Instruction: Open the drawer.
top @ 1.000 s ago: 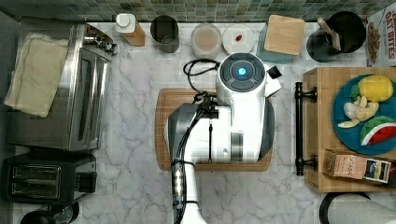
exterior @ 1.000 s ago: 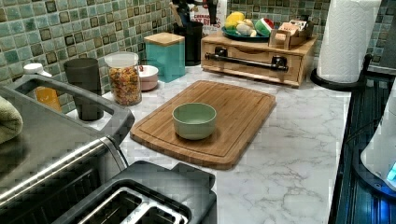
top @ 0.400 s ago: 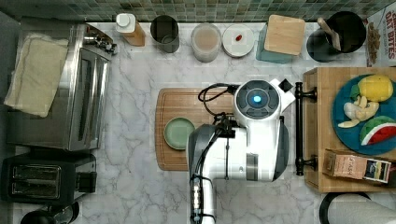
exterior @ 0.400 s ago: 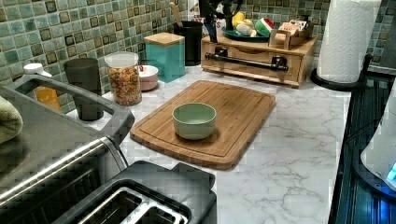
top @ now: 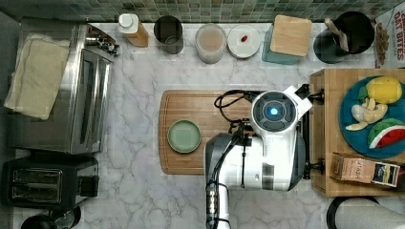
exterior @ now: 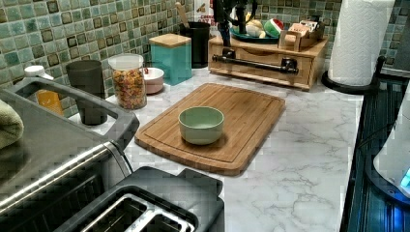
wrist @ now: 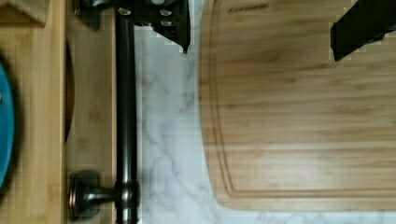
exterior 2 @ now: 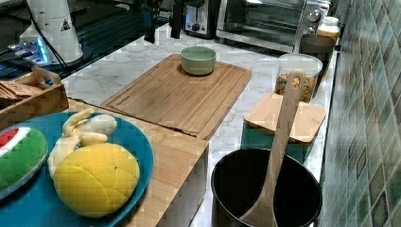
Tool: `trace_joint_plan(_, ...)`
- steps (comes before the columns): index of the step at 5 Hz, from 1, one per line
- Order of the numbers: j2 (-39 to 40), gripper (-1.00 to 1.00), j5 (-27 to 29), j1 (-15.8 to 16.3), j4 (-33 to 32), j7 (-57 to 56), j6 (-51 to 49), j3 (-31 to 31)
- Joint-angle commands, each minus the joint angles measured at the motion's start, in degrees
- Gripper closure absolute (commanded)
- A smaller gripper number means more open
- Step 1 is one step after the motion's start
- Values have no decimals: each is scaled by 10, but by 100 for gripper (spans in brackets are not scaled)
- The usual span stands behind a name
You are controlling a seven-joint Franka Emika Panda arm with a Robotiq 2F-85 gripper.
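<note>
One green bowl (exterior: 201, 124) sits nearest, on the cutting board (exterior: 241, 116) in the middle of the counter (exterior: 300, 164). Beyond it, against the tiled wall, the drawer (exterior: 263, 63) is closed, its black bar handle (exterior: 256, 63) facing the board. The end effector (wrist: 261, 28) hangs above the handle's end with fingers apart, one finger (wrist: 175, 23) beside the bar, probably so it can hook and pull.

Bare counter (wrist: 163, 140) strip between handle (wrist: 125, 93) and cutting board (wrist: 303, 102). Green bowl (exterior: 201, 124) well apart. Plate (exterior: 251, 35) on top of drawer box (exterior: 263, 58).
</note>
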Motion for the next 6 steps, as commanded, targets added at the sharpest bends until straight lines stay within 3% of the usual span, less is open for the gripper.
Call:
trace_joint_plan(1, 1, -100, -17, -54, -28, -125, 71, -43)
trace_joint_plan(2, 16, -100, -1, -74, -25, -165, 96, -47)
trace_joint_plan(3, 34, -100, 5, -72, -20, -193, 114, -66)
trace_joint_plan(4, 48, -100, 15, -96, -18, -206, 133, -50)
trace_joint_plan(5, 64, -100, 33, -82, -13, -217, 143, -64)
trace_joint_plan(6, 72, -100, 26, -89, -18, -205, 162, -56)
